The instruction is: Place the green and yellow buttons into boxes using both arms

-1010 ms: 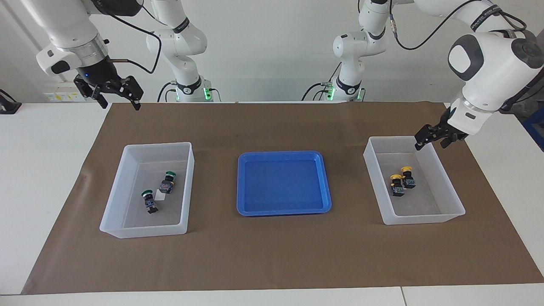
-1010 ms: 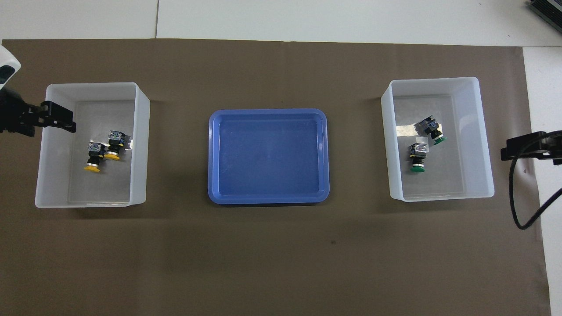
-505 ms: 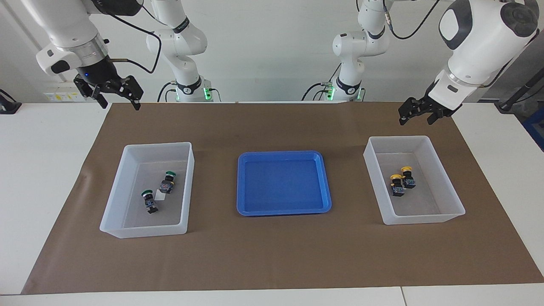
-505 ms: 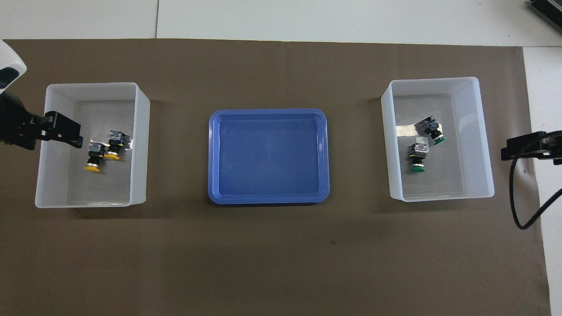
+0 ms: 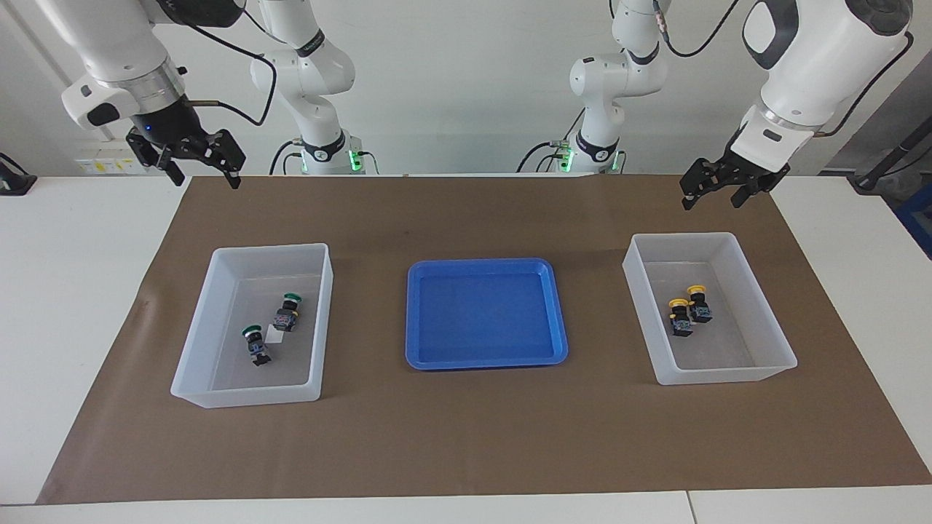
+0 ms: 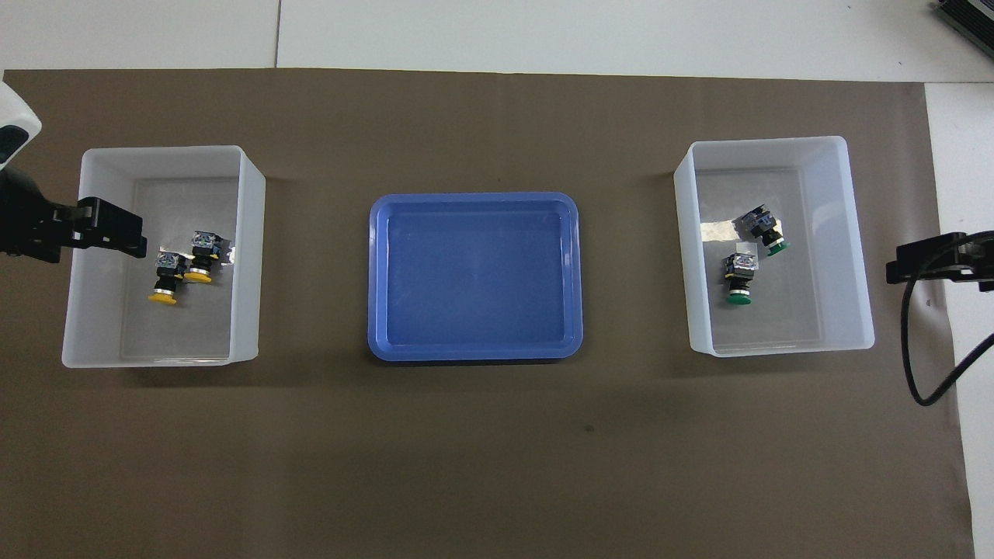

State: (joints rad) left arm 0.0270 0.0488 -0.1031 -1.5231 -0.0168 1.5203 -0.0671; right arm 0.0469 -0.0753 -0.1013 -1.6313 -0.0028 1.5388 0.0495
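I see my left pincer [image 5: 712, 192] and right pincer [image 5: 198, 164] raised over the mat's left and right ends, both spread apart, holding nothing. Farther in, two yellow buttons [image 5: 687, 309] lie in one box [image 5: 772, 359], two green buttons [image 5: 271, 331] in the other box [image 5: 191, 354].

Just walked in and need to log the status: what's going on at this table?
Sorting looks finished. The two yellow buttons lie in the box toward the left arm's end, and the two green buttons lie in the other box toward the right arm's end. The blue tray between them holds nothing. The left gripper hangs open and empty over the brown mat's left end, holding nothing. The right gripper waits open, raised over its own end.
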